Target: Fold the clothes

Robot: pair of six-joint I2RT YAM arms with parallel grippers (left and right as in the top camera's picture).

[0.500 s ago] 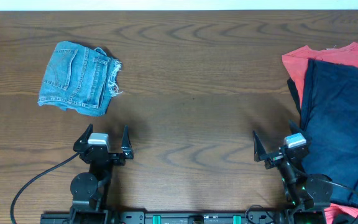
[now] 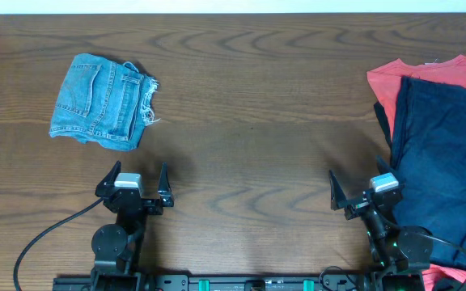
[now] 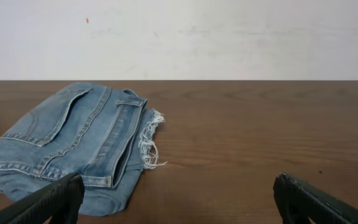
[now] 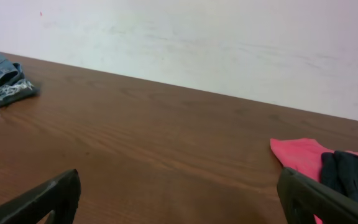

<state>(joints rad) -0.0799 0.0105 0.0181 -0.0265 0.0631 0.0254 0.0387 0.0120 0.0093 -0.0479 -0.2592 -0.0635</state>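
The dark navy clothes lie spread at the table's right edge, on top of a coral-red shirt. A corner of the navy fabric shows in the right wrist view. My right gripper is open and empty, low at the front, just left of the navy fabric. My left gripper is open and empty at the front left, just below the folded light-blue denim shorts, which fill the left of the left wrist view.
The wooden table spans the view. A black cable trails from the left gripper. A white wall stands behind the table's far edge.
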